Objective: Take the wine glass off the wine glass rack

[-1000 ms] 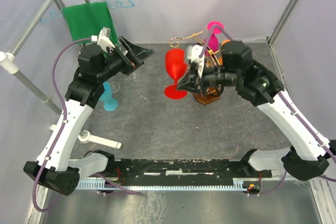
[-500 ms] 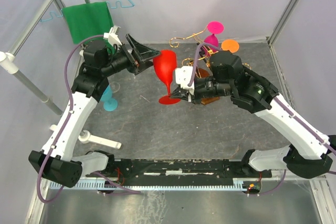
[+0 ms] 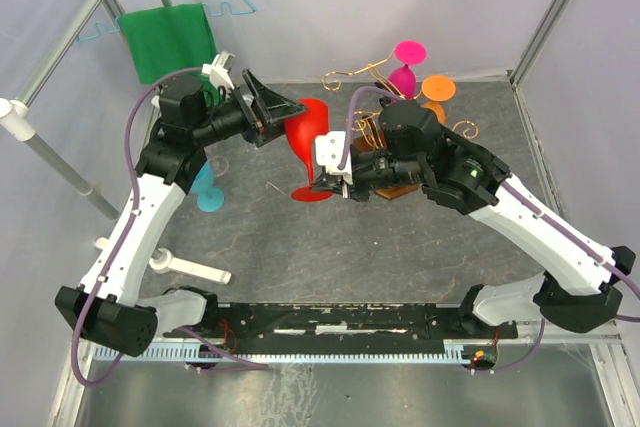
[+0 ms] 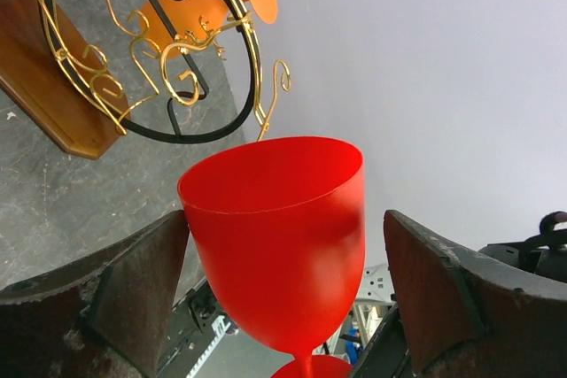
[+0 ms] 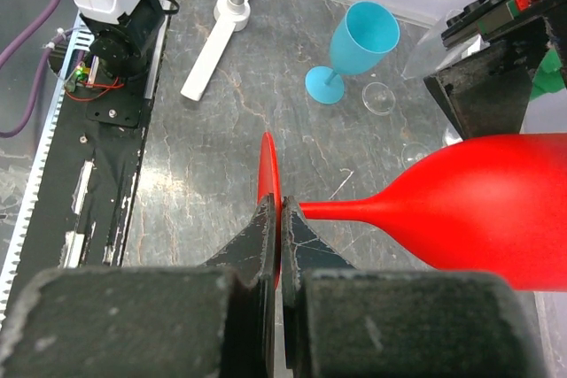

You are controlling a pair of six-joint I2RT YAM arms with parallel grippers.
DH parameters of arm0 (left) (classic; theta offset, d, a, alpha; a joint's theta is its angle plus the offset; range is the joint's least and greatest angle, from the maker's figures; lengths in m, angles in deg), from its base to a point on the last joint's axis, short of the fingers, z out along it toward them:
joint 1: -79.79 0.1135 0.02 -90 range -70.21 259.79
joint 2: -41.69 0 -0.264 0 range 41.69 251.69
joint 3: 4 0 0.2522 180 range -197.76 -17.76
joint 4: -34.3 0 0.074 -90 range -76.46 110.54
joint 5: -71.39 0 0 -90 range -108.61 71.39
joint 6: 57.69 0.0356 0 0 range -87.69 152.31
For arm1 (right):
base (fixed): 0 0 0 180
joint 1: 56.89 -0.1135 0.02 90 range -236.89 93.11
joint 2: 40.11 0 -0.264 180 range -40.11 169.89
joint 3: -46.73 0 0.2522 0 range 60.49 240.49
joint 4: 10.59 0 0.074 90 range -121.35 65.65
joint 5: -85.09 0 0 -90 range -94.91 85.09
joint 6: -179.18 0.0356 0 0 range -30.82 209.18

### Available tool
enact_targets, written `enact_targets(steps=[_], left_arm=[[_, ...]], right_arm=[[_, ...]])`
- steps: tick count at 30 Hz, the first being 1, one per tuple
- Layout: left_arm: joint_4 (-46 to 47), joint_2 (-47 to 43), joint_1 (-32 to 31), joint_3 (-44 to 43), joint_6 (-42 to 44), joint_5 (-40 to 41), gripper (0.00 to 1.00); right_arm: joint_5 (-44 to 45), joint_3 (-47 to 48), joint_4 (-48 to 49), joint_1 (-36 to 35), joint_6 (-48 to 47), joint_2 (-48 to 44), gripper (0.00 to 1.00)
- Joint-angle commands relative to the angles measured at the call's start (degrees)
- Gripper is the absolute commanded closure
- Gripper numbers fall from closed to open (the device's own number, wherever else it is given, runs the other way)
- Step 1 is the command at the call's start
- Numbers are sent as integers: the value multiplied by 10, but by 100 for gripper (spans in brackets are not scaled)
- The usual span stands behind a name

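Red wine glass [image 5: 461,219] off the wine glass rack [image 4: 53,68], sideways over desk [image 3: 260,237]. R end effector [image 5: 276,236] pinched on its foot; L end effector [image 4: 285,272] wide open round bowl, not gripping. Risk: foot pivots in the pinch, glass drops.

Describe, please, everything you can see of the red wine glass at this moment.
The red wine glass looks like opaque, glossy plastic, with a deep rounded bowl, a slim stem and a flat disc foot. It is empty. It hangs tilted, clear of the wine glass rack. The right gripper is shut on the edge of its foot. The open left gripper flanks the bowl, with a gap showing on one side.
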State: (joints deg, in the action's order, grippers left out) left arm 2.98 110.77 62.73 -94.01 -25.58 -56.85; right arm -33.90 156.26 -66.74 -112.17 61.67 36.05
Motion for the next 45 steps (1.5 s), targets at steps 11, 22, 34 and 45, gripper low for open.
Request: enact_targets(steps=[11,22,34,45], left_arm=[[-28,18,-3,-26,70,-80,0],[-44,13,-2,-21,82,-68,4],[-85,-17,-3,-46,161,66,17],[40,-166,-3,143,365,378,20]], right_arm=[[9,43,47,-22,-4,25,99],[19,46,35,-30,-6,30,99],[89,14,39,-30,10,1,43],[217,-120,126,-29,21,-129,18]])
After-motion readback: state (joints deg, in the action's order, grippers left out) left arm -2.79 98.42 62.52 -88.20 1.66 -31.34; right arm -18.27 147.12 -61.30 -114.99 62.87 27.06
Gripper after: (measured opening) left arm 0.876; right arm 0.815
